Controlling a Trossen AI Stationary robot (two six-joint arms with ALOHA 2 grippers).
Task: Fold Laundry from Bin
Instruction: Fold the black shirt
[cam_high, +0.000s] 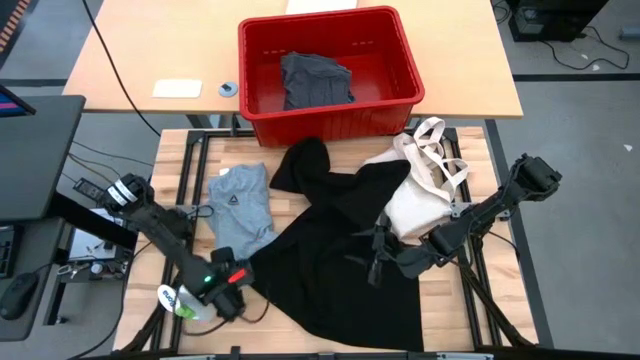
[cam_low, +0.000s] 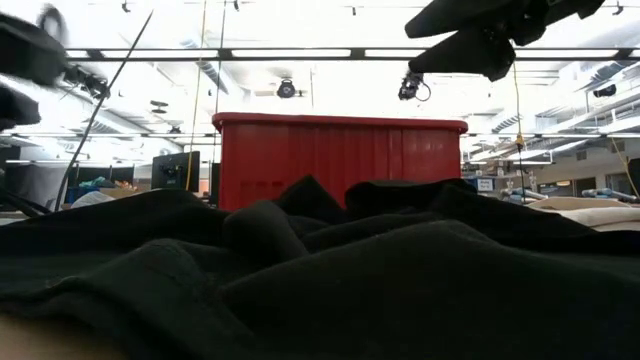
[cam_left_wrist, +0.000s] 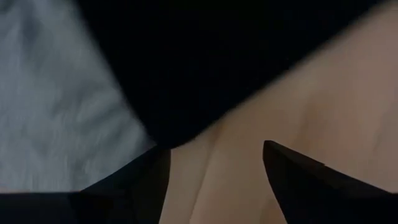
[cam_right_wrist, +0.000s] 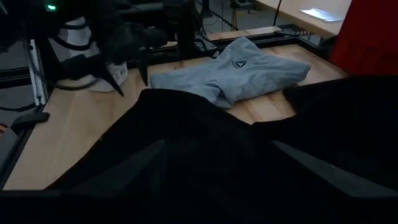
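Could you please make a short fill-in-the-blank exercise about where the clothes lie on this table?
1. The red bin holds one dark ____ garment.
2. The black garment lies between the light grey T-shirt and the cream ____.
3. The left tool is at the black garment's ____.

Missing words: grey; tote bag; edge
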